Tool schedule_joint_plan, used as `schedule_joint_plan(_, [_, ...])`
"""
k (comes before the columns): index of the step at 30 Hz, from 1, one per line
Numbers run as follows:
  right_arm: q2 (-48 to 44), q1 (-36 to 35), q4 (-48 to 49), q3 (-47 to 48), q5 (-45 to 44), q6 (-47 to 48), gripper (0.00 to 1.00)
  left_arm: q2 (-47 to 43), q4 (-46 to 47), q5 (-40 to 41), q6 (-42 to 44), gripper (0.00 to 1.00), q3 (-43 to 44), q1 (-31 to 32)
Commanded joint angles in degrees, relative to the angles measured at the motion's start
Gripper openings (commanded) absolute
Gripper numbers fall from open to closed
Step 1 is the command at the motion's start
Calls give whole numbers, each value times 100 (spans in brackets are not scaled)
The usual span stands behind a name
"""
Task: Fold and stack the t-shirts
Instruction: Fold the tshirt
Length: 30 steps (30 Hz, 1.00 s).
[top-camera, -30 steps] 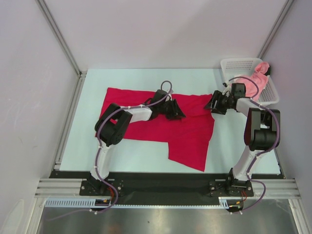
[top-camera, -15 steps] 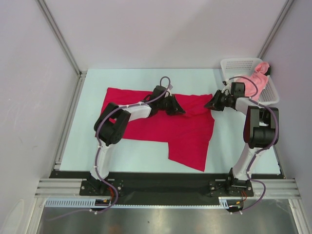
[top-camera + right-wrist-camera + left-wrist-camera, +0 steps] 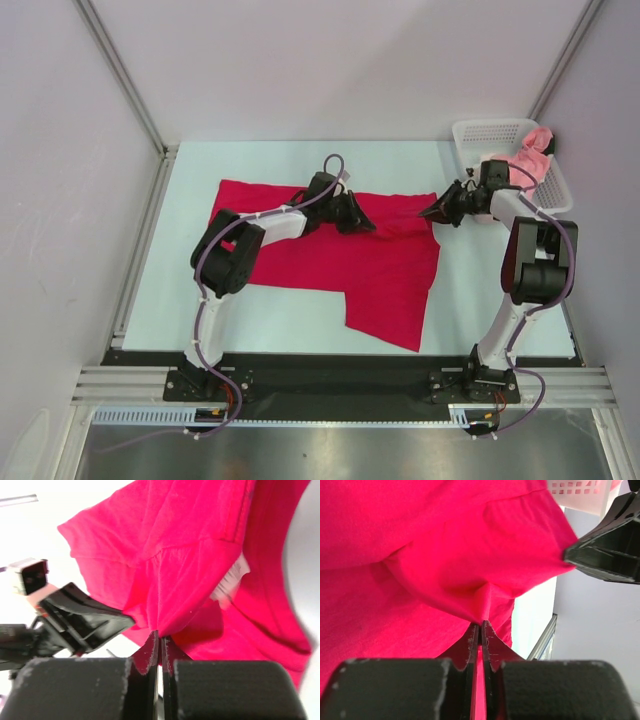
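Looking at the crimson t-shirt (image 3: 385, 265) spread flat over the middle of the desk (image 3: 290, 165), long axis running from the left edge toward the right edge, plus one flap reaching down toward the near edge.

Got the left hand (image 3: 358, 217) clenched on a pinch of the shirt in from the far hem, roughly mid-desk. Same story up close in the left wrist view: jaws pressed together, red cloth tented up into them. Got the right hand (image 3: 438, 212) clamped on the shirt near its right edge, not far off the desk's right edge, cloth drawn to a point between shut jaws. So both grips sitting in from that same far hem, near each other, with only a stretch of cloth strung between. Nothing holding the left half. Can't really tell how many layers caught in each pinch, too bunched up.

Guessing the right hand lets go next, the far hem staying where it is. Plenty of bare desk along the near edge and out left. Tighter on the right: white basket (image 3: 480, 128) parked in the far right corner, just behind the right hand, with the pink t-shirt (image 3: 532, 155) draped over its rim, well apart from the red one. Worth keeping that arm off the basket.
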<state>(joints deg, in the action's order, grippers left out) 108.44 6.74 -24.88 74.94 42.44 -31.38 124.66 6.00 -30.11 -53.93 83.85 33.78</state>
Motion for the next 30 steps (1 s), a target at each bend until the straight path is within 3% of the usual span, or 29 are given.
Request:
schedule_joint_plan(1, [-25,64,-219,215,510,-667,0,-284,-72,-118,49,6,254,-12])
schedule_joint_plan(3, [27,116,-131,232,512,-747,1,-311,-108,-101,67,6,254,-29])
schedule_joint_plan(5, [89,204,79,206,502,-773,11,-320,-125,-109,67,6,272,-56])
schedule_joint_plan(8, [466,283,370,433,555,-695,16,-311,-169,-109,67,6,368,-73])
schedule_joint_plan(12, [1064,301,-138,1154,643,-353,28,-249,-257,-118,67,6,439,-117])
schedule_joint_plan(16, [654,363,-806,1094,-117,560,40,-179,-266,-162,67,6,483,-152])
schedule_joint_plan(18, [381,363,-992,884,-506,1044,40,-127,-266,-180,76,6,518,-179])
schedule_joint_plan(23, [-629,293,-466,-250,-1263,1221,44,5,-284,-188,32,7,728,-266])
schedule_joint_plan(30, [-755,-146,-351,-532,-1765,1714,47,286,-240,-258,-73,7,1028,-346])
